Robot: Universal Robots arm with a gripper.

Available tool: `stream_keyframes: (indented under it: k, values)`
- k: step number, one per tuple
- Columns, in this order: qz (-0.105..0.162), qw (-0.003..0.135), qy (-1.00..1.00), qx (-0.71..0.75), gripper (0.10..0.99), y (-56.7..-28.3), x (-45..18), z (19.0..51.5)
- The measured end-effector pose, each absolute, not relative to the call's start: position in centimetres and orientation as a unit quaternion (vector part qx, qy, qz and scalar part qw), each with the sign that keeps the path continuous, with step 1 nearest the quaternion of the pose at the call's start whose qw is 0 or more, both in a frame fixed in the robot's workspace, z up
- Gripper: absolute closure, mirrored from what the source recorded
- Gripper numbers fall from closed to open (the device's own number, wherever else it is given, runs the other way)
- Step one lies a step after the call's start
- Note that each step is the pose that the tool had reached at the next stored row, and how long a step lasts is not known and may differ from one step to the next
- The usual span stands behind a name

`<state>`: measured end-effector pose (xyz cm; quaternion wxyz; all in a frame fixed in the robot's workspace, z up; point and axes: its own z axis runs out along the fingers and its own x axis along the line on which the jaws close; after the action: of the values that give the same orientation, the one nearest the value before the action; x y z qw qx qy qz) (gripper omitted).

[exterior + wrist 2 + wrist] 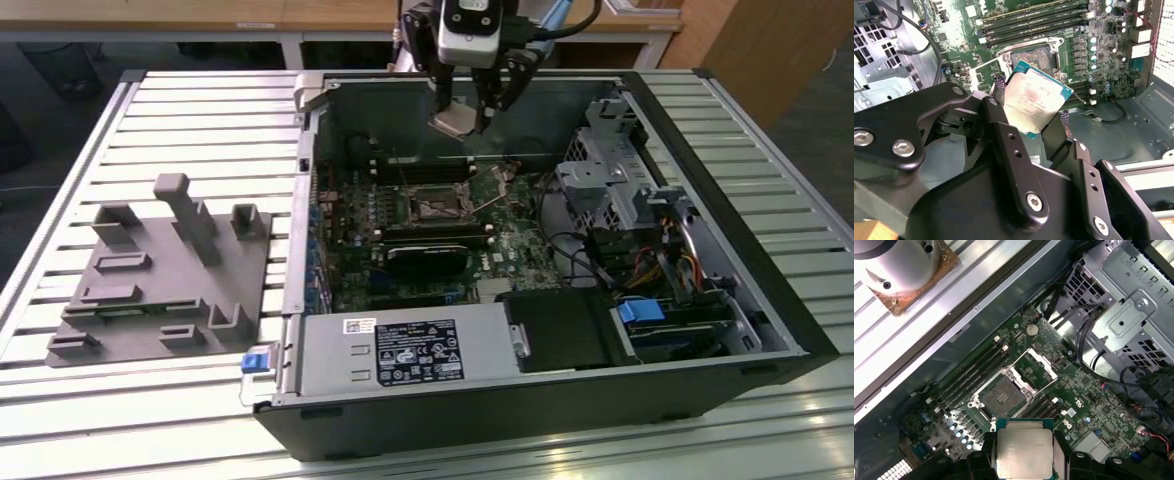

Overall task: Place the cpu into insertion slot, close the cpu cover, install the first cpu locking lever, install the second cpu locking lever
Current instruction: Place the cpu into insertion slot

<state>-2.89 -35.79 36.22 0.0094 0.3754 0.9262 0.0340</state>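
In the exterior view, an open computer case (534, 400) lies on a slatted metal worktop (200, 110), with a grey moulded fixture (160, 270) beside it toward the exterior view's left. The tool (467, 108) hangs over the far end of the case, pinching the cpu (451, 122), which is tilted and held in the air. Below it on the green board sits the insertion slot (437, 207), apart from the chip and uncovered, with black memory slots (427, 258) just beside it. In the second wrist view, two black fingers (1009, 145) press against opposite edges of the cpu (1036, 100), its silvery top facing the camera; the insertion slot (1033, 54) lies beyond it. In the first wrist view, the cpu (1024, 452) sits between the tool's fingers (988, 452), the dark square insertion slot (1001, 397) lies bare, and the cpu cover (1049, 368) is swung open beside it, next to long black memory slots (974, 375).
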Motion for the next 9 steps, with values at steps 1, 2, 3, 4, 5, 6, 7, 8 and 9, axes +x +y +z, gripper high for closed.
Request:
stream_keyframes:
  k: [1, 2, 3, 4, 5, 6, 7, 8, 9]
  values:
    - [0.034, 0.010, 0.925, 0.378, 0.545, -35.79, -2.89, 36.21]
    - [0.034, 0.010, 0.924, 0.381, 0.545, -35.78, -2.89, 36.21]
    - [0.033, 0.010, 0.923, 0.384, 0.545, -35.78, -2.89, 36.20]
    - [0.033, 0.010, 0.922, 0.387, 0.545, -35.78, -2.89, 36.19]
    - [0.033, 0.010, 0.920, 0.390, 0.545, -35.77, -2.89, 36.19]
    - [0.033, 0.010, 0.919, 0.393, 0.545, -35.77, -2.89, 36.18]
    - [0.033, 0.011, 0.918, 0.395, 0.545, -35.77, -2.89, 36.17]
    - [0.033, 0.011, 0.917, 0.398, 0.545, -35.76, -2.89, 36.16]
    - [0.032, 0.011, 0.916, 0.400, 0.545, -35.75, -2.89, 36.14]
